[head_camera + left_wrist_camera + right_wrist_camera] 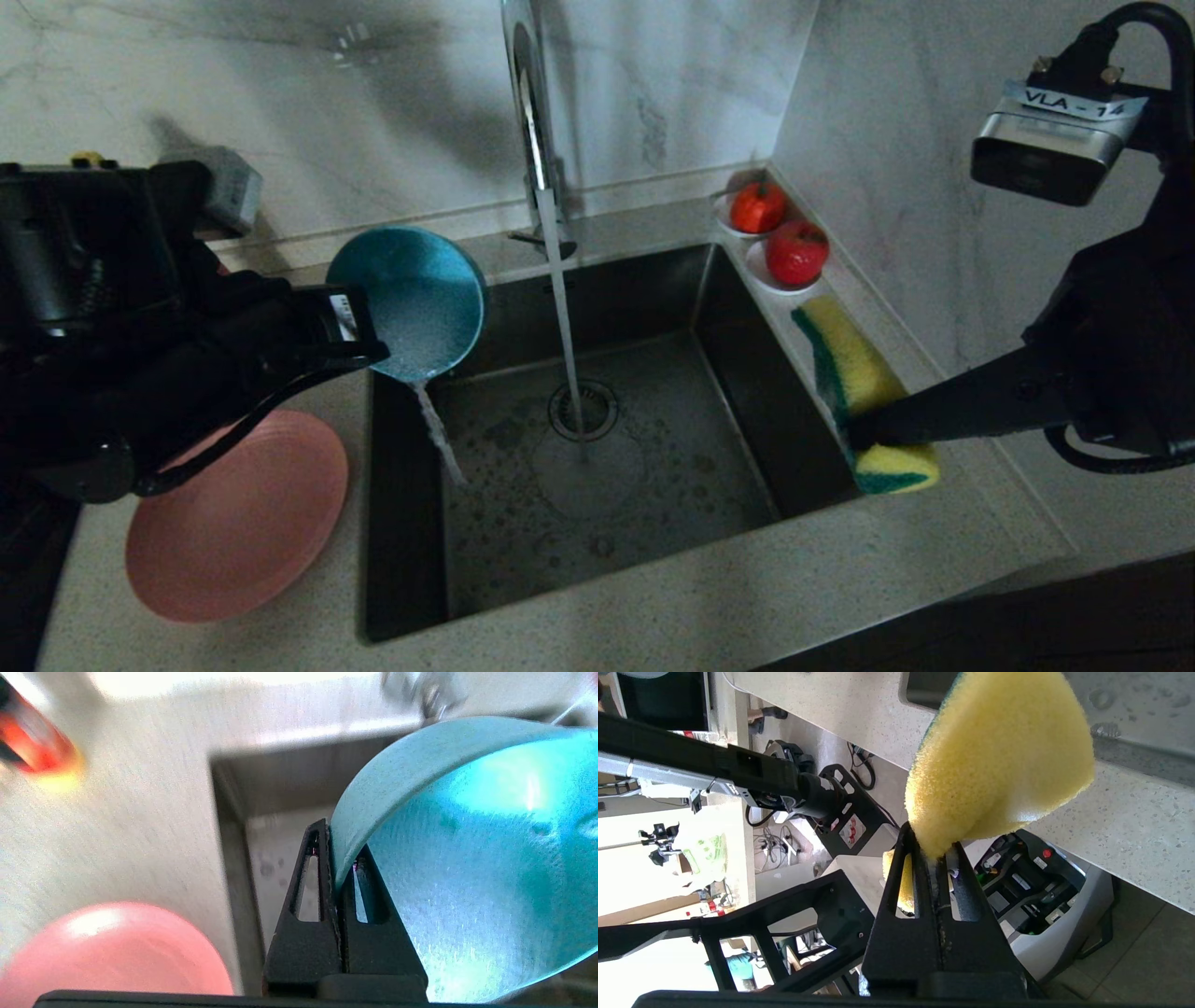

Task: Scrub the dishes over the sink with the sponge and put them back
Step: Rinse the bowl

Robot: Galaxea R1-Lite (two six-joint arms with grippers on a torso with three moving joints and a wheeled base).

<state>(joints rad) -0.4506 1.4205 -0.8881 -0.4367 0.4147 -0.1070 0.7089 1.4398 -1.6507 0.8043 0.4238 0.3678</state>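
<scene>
My left gripper (pixel 373 350) (pixel 337 858) is shut on the rim of the teal-blue bowl (pixel 415 299) (pixel 467 858). The bowl hangs tilted over the sink's (pixel 728 336) left edge, and soapy water pours out of it into the basin. The pink plate (pixel 238 523) (pixel 112 952) lies flat on the counter left of the sink. My right gripper (pixel 854 431) (pixel 933 851) is shut on the yellow sponge (pixel 859 383) (pixel 999 756), squeezing its middle, above the sink's right rim. The sponge's green layer faces the basin. No chopsticks are in view.
The chrome faucet (pixel 532 112) runs a stream of water onto the drain strainer (pixel 583 409). Two white saucers with red fruit (pixel 780 233) stand at the back right corner of the counter. The grey box (pixel 233 191) at left is my left arm's wrist camera.
</scene>
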